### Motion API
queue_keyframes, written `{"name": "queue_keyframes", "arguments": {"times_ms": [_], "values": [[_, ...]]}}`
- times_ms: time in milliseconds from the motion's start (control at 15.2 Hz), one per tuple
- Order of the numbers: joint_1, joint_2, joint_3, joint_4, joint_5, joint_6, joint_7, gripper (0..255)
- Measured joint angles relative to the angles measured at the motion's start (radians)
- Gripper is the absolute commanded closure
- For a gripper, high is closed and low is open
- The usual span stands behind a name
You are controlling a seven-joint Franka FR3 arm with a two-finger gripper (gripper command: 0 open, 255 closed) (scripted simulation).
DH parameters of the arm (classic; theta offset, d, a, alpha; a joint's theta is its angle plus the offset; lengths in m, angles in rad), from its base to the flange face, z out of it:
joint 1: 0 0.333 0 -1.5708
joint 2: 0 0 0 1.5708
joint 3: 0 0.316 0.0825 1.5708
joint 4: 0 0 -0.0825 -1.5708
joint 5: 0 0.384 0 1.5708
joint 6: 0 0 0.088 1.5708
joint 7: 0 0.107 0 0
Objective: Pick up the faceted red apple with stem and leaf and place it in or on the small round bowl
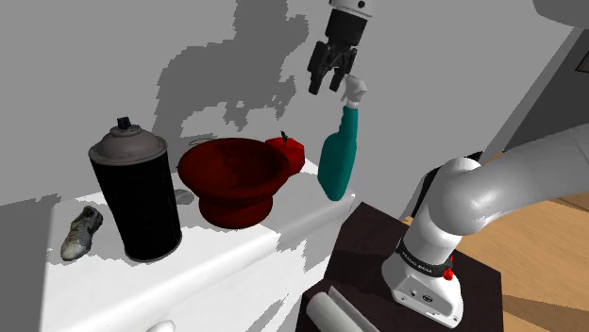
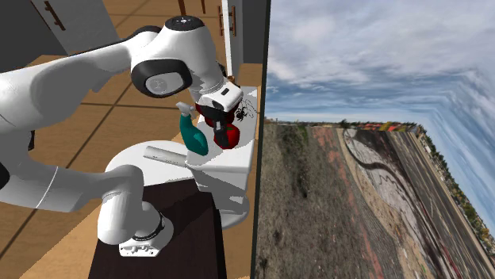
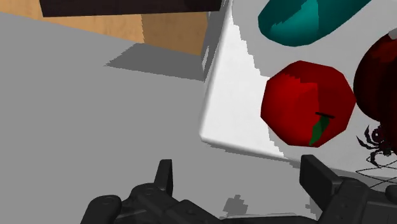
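Note:
The faceted red apple with a dark stem and green leaf sits on the white counter, just behind the dark red round bowl and beside a teal spray bottle. My black gripper hangs open high above the counter, over the bottle's white head and up and to the shoulder view's right of the apple, holding nothing. In the wrist view the apple lies ahead of my open gripper, off toward one finger, between the teal bottle and the bowl.
A tall black spray can and a worn shoe stand at the counter's left in the shoulder view. A small black spider-like figure lies by the apple. The counter's corner drops off close to the apple. My stand is at lower right.

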Motion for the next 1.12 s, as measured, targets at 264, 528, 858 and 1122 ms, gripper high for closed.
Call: {"name": "queue_keyframes", "arguments": {"times_ms": [264, 528, 858, 1122], "values": [[0.005, 0.099, 0.107, 0.06, 0.016, -0.013, 0.125, 0], [0.01, 0.208, 0.217, 0.125, 0.025, -0.024, 0.261, 0], [0.012, 0.234, 0.247, 0.101, 0.028, 0.006, 0.296, 0], [0.015, 0.232, 0.253, 0.049, 0.032, 0.056, 0.297, 0]]}}
